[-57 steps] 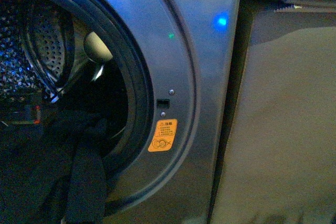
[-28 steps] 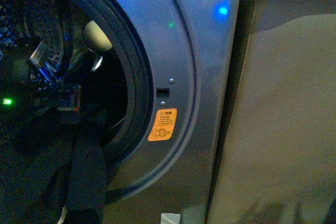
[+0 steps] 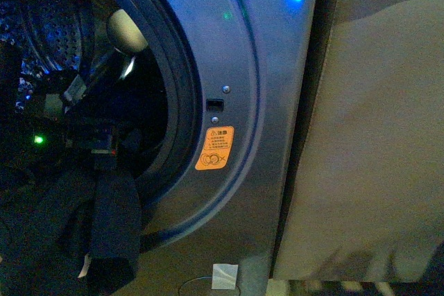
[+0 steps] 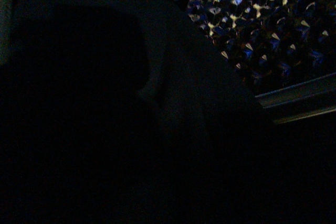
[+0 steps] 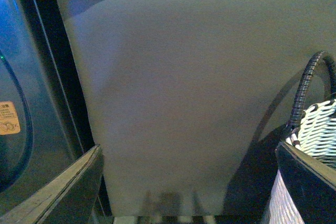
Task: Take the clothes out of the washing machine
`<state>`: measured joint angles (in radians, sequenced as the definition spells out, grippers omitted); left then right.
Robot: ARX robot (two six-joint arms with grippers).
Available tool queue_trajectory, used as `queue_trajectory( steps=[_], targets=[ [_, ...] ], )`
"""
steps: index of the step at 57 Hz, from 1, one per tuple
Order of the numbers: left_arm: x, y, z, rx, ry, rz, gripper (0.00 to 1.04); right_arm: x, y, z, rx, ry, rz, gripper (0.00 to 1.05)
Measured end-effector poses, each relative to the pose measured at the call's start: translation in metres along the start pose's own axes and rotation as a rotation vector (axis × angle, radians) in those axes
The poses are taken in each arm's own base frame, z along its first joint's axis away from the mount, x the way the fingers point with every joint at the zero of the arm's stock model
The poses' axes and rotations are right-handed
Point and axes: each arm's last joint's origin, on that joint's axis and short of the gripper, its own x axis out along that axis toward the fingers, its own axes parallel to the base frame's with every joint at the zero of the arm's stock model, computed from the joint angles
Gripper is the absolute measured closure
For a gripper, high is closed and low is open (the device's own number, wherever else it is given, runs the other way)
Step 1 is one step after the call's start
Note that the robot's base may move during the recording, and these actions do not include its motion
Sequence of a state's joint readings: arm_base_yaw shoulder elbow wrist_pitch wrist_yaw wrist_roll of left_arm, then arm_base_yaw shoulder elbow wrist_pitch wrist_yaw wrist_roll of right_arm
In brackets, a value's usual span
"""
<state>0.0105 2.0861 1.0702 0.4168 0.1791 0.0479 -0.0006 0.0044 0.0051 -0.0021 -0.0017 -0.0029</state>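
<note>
Limply over the washing machine [image 3: 267,67] lip — the clothes [image 3: 107,223]

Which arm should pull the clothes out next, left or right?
Left: the left arm reaches into the washing machine opening, right at the clothes. The right gripper, jaws open, faces the sofa and basket.

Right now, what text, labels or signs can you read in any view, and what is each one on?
No text can be quoted as it reads.
On the washer, the orange sticker: characters and a pictogram, too blurred to read.
The same sticker in the right wrist view: too small to read.
The white tag low by the washer: no legible print.
Left wrist view: mostly dark, no text.
</note>
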Motion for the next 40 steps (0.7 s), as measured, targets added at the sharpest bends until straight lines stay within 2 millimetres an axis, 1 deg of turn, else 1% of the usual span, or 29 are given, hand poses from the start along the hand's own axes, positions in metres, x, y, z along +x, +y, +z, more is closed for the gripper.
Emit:
queue_trajectory(
  steps=[5,13,26,37,40],
  targets=[
    [0.005,-0.003,-0.006,-0.041,0.044,-0.044,0.07,0.000,0.000,0.000,0.000,0.000,0.000,0.07],
    [0.010,-0.007,-0.007,-0.078,0.072,-0.063,0.07,0.000,0.000,0.000,0.000,0.000,0.000,0.07],
    [0.017,-0.003,-0.005,-0.043,0.133,0.034,0.07,0.000,0.000,0.000,0.000,0.000,0.000,0.07],
    [0.018,0.007,-0.007,-0.015,0.136,0.077,0.07,0.000,0.000,0.000,0.000,0.000,0.000,0.07],
    [0.018,0.008,-0.007,-0.006,0.137,0.089,0.10,0.000,0.000,0.000,0.000,0.000,0.000,0.07]
  ],
)
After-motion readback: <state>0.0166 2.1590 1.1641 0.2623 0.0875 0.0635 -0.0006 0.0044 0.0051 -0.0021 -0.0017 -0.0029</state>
